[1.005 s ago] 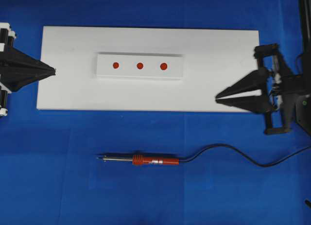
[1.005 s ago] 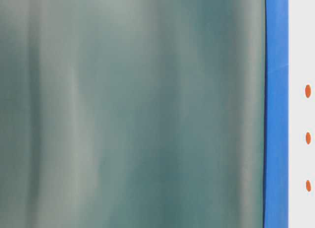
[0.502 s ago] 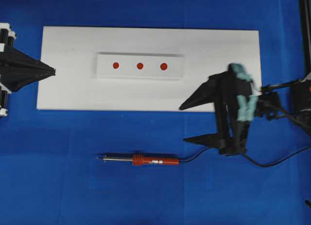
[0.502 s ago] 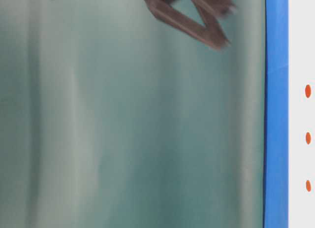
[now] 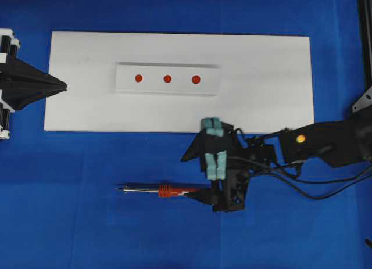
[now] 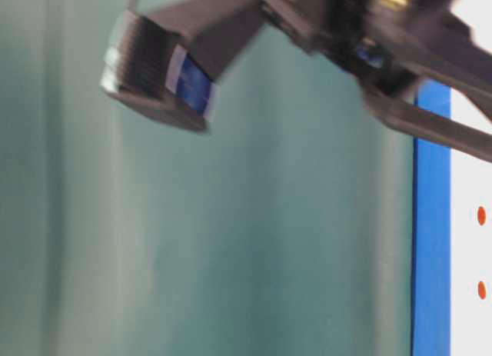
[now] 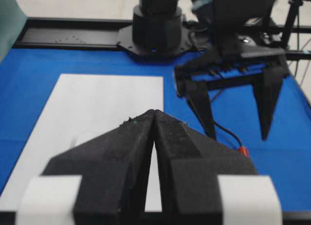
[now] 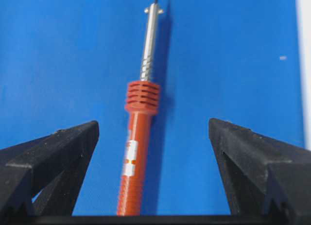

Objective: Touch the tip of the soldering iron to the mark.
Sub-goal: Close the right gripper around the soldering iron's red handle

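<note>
From above, I see a blue worktop [image 5: 70,222]. The soldering iron [image 5: 168,191] lies at six o'clock from the white board [image 5: 261,106]. My right tool [image 5: 195,176] is spread wide over the handle. My left tool [image 5: 61,86] is pressed together.

In the right wrist view, the red handle [image 8: 133,171] lies between the fingers [image 8: 58,152]. It looks light, stiff and thin, so I'd grab that handle.

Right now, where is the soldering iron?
In the overhead view the soldering iron lies flat on the blue table cover, below the white board, tip pointing left. The open right claw straddles its handle end.
</note>
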Motion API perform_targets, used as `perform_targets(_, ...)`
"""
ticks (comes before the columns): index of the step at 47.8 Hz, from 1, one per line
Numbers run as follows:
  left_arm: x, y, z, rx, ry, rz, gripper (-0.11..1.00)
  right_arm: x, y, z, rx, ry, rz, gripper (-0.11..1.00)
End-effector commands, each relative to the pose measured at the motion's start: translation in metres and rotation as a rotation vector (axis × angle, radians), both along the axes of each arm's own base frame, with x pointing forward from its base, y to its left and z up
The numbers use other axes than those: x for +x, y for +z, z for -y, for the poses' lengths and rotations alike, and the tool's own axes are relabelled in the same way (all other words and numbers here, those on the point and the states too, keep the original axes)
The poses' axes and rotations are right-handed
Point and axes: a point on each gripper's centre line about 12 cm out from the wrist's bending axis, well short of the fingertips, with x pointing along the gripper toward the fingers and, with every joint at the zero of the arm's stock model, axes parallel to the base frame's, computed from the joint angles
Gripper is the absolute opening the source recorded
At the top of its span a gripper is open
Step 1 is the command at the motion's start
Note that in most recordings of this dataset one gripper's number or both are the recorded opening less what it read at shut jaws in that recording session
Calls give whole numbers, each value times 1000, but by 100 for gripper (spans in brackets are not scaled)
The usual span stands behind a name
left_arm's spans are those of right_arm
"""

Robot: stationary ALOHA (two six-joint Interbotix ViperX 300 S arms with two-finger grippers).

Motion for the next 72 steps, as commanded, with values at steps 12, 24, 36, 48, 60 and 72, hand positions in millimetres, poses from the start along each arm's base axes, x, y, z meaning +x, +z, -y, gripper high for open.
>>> perform_targets(12, 0, 3, -1, 1, 3, 15, 2, 20, -25, -15, 67, -47, 35, 87)
perform_targets(24, 0, 1, 0, 1, 1, 9, 2, 27, -54, -25, 82, -65, 2, 87)
perform_targets(36, 0, 1, -1, 0, 3, 9, 2, 25, -58, -28, 80, -61, -14, 79)
perform_targets(48, 0, 0, -1, 0, 3, 8, 2, 19, -59, -31, 42, -19, -73, 15)
perform_targets(60, -1, 0, -1, 0, 3, 9, 2, 20, -53, -28, 36, -15, -60, 6)
perform_targets(72, -1, 0, -1, -2, 3, 9, 2, 20, -34, -24, 48, -20, -28, 6)
